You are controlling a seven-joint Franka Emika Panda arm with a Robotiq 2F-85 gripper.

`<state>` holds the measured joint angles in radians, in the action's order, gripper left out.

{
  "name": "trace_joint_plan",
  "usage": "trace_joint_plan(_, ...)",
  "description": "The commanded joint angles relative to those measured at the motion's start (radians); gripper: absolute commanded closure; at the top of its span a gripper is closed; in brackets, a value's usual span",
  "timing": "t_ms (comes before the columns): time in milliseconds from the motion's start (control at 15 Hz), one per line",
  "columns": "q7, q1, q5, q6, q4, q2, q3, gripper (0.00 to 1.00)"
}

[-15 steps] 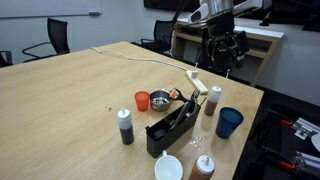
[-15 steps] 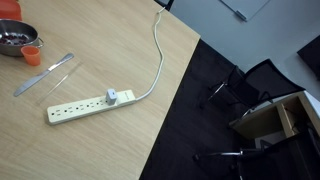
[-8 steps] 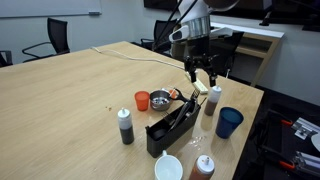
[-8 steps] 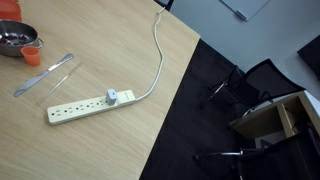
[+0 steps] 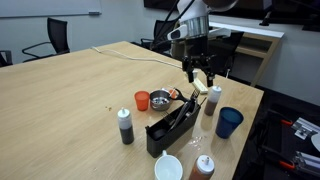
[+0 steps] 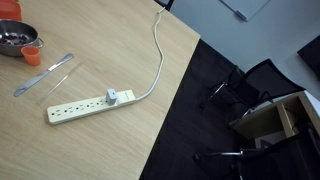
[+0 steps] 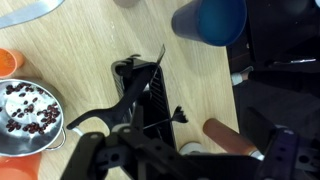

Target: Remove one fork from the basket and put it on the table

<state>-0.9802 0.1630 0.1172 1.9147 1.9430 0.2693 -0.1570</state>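
The basket [image 5: 172, 125] stands on the table [image 5: 60, 100] in the lower centre of an exterior view. Its long axis runs from lower left to upper right, with utensils lying in its open top. In the wrist view the basket [image 7: 150, 95] fills the centre of the frame, a black utensil lying slantwise in it. A thin curved piece [image 7: 161, 52] projects from its upper end; whether this is a fork cannot be determined. No fork is seen lying beside the basket, so the removal step is judged not yet done.

The gripper [image 5: 201, 76] hangs above the upper-right end of the basket, apart from it. Its fingers point down and are spread wide with nothing between them. In the wrist view the gripper [image 7: 182, 160] occupies the bottom edge, one finger toward each lower corner, with the basket higher in the frame between them. This alignment suits a straight descent into a compartment, and the wide spread gives clearance past the utensils.

Other items crowd the basket:
- red cup [image 5: 142, 100] and metal bowl [image 5: 160, 98], just to its upper left;
- dark bottle [image 5: 126, 127], to its left;
- white bottle [image 5: 213, 100] and blue cup [image 5: 229, 122], to its right;
- white cup [image 5: 168, 168], below it.

The white bottle stands nearest the gripper and is the likeliest item to be knocked. The bare table at frame left offers a place to set the fork.
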Motion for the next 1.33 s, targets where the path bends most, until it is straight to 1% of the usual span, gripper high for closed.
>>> trace_joint_plan(0,-0.058,-0.026,0.033,0.125,0.039,0.001,-0.032,0.00)
trace_joint_plan(267,-0.120,-0.029,0.030,0.235,0.100,0.023,-0.049,0.00)
trace_joint_plan(533,-0.174,-0.048,0.067,0.323,0.163,0.033,-0.065,0.00)
trace_joint_plan(800,-0.232,-0.072,0.119,0.375,0.192,0.036,-0.078,0.00)
trace_joint_plan(1067,-0.287,-0.084,0.185,0.398,0.221,0.034,-0.093,0.00)
trace_joint_plan(1133,-0.297,-0.085,0.197,0.403,0.227,0.034,-0.096,0.06)
trace_joint_plan(1267,-0.316,-0.086,0.222,0.408,0.237,0.033,-0.103,0.30)
